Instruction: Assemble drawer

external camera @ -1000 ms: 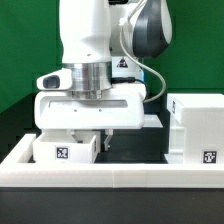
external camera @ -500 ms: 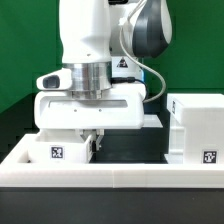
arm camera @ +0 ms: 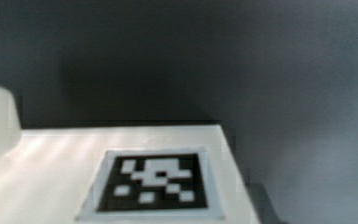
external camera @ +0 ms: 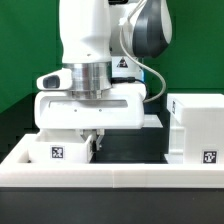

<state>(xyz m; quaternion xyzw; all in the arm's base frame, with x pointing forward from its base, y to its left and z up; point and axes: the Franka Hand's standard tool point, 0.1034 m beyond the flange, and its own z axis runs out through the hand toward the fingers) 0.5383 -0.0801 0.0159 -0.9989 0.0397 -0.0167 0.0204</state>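
A small white tray [external camera: 62,150] with a black-and-white tag lies on the black table at the exterior view's left, just behind the front rail. My gripper [external camera: 95,141] hangs straight down at the tray's right wall, with the fingers close together on that wall. The wrist view shows the tray's white face and its tag [arm camera: 155,183] from very close, with dark table beyond; the fingers do not show there. The big white box [external camera: 195,128] with a tag stands at the exterior view's right, apart from the gripper.
A long low white rail [external camera: 110,176] runs along the table's front edge. The wide white gripper body [external camera: 88,112] hides the table behind the tray. A green backdrop stands behind.
The tray has shifted a little to the exterior view's left and sits at the same height as one second ago. The arm has barely moved.
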